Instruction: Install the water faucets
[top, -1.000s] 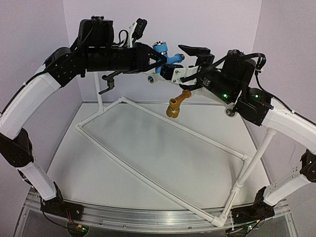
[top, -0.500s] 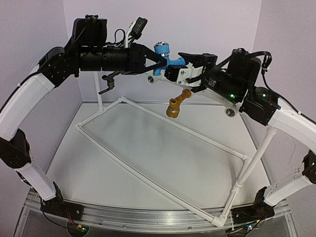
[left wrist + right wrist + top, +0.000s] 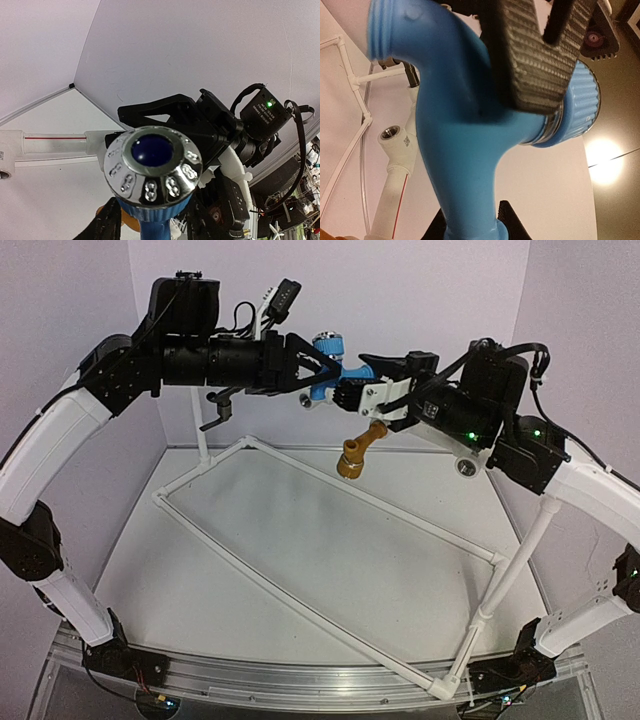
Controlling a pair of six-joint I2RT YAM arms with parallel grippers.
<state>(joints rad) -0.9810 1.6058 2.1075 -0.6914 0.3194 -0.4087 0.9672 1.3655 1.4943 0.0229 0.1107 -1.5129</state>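
Within left claw (image 3: 322, 368) and right claw (image 3: 347, 390), blue faucet (image 3: 327, 344)

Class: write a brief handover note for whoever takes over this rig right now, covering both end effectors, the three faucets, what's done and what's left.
Left end effector: open around the blue faucet below its knob, held in the air.
Right end effector: straddles its other end; grip unclear.
Black faucet and mustard-yellow faucet hang from the pipe frame's back rail, apparently fitted.
To do: blue into the open socket.
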